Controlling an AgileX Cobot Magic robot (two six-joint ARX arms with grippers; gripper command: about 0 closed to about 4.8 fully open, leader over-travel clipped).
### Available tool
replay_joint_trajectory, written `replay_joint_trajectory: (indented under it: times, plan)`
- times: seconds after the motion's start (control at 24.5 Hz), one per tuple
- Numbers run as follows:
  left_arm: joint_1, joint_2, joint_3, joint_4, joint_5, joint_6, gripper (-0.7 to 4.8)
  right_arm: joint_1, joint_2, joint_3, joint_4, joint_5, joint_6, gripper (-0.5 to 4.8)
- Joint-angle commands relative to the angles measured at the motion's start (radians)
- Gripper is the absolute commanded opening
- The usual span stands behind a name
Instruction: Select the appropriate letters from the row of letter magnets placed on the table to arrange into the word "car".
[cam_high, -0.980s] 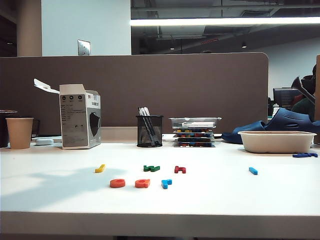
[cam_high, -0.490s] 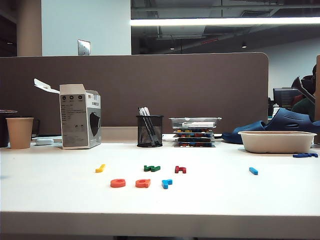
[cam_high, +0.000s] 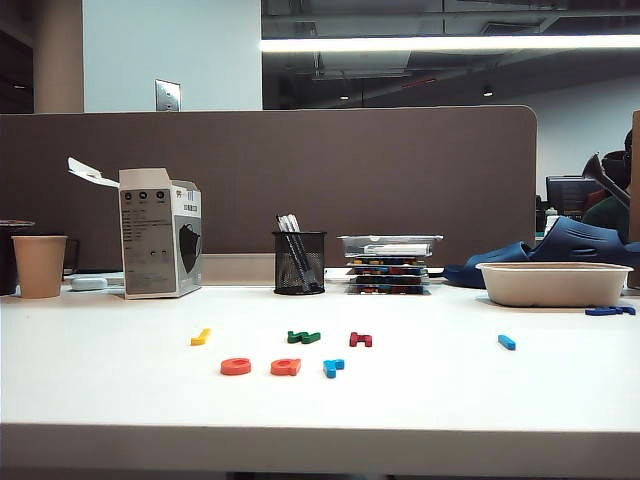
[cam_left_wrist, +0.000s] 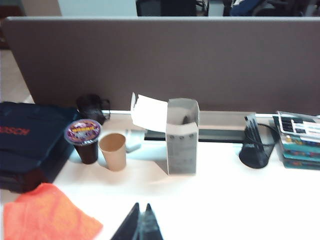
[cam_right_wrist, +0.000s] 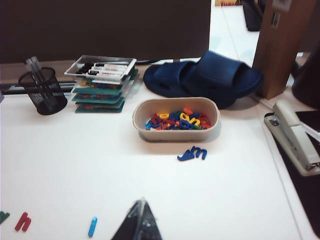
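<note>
Lying in a short row near the front of the wide white tabletop (cam_high: 520, 400) are the rounded orange-red "c" (cam_high: 236, 367), the orange "a" (cam_high: 286, 367) and the light blue "r" (cam_high: 333, 367). Just behind them sit the yellow letter (cam_high: 201, 337), the green letter (cam_high: 304, 337) and the dark red letter (cam_high: 360, 340); the blue bar-shaped letter (cam_high: 507, 342) lies well apart. The left claw (cam_left_wrist: 141, 222) hangs above the tabletop with its tips pressed together. The right claw (cam_right_wrist: 141, 220) is also closed and holds nothing.
</note>
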Motion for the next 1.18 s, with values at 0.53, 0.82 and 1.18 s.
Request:
replay_joint_trajectory:
  times: [0.53,0.82,1.18]
  plan:
    - [0.001,-0.661,-0.679,0.165,0.034,-0.036,-0.06,0.003,-0.238,-0.434,0.334,-0.094,0.083,-0.07]
    - [0.001,-0.795,-0.938,0.348,0.035,-0.026,-0.06,0.003,-0.269,-0.566,0.489,-0.089,0.083,-0.07]
    - [0.001,-0.817,-1.185,0.674,0.077,-0.066,-0.06,0.002,-0.268,-0.715,0.676,-0.087,0.079,-0.07]
